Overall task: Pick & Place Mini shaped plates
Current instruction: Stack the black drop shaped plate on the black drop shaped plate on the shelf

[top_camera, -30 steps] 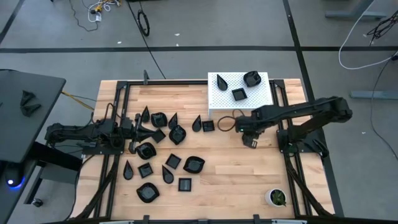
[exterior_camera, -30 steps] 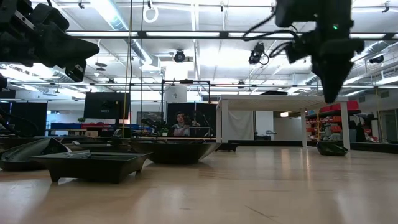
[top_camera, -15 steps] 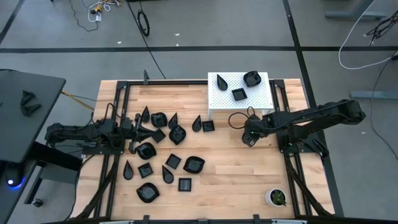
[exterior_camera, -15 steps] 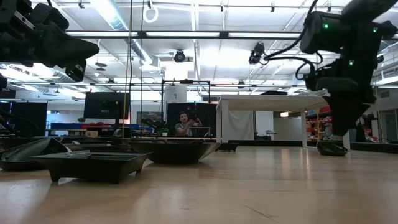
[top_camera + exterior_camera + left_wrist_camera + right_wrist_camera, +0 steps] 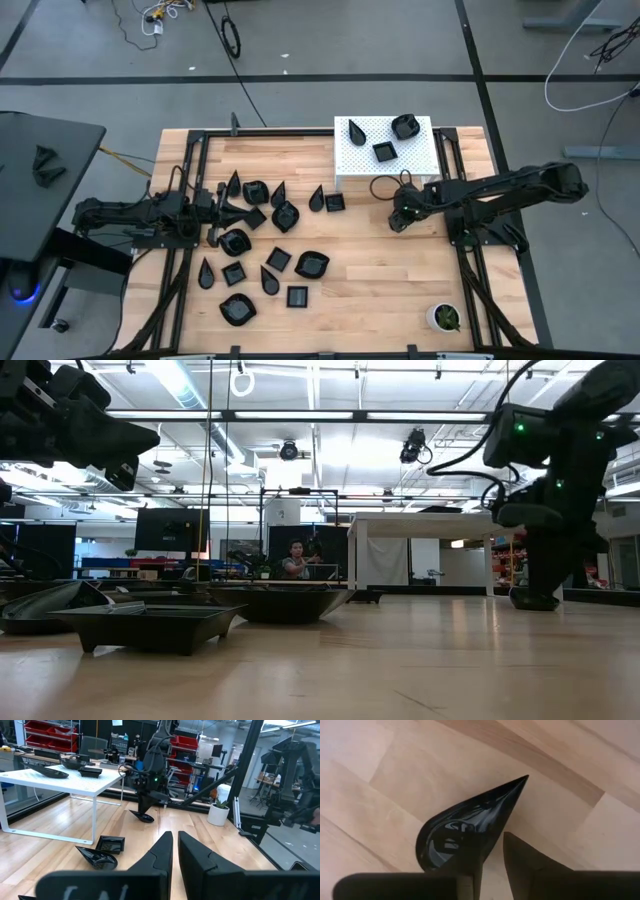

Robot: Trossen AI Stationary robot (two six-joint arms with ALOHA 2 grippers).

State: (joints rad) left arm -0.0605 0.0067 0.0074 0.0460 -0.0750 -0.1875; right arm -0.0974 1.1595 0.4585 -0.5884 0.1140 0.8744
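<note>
Down at the tabletop, the right gripper (image 5: 399,222) reaches a teardrop plate (image 5: 465,827) on the wooden table (image 5: 380,270), just in front of the white stand (image 5: 345,165). In the right wrist view its two dark fingers (image 5: 520,857) sit astride the plate's rim, one over the glossy hollow and one outside, with a narrow gap between them. Whether they already pinch the rim cannot be told; the plate lies flat on the wood.

The plate is shiny black, rounded at one end and drawn to a sharp point at the other. The table is pale planked wood with visible grain.

Three more black plates (image 5: 384,152) rest on the white perforated stand at the far side. The remaining plates (image 5: 277,260), teardrop, square and oval, lie scattered over the table's left half.

The left gripper (image 5: 224,207) hovers at the left, over the scattered plates, its fingers (image 5: 162,851) nearly together and empty.

A small potted plant (image 5: 444,318) stands at the near right corner.
</note>
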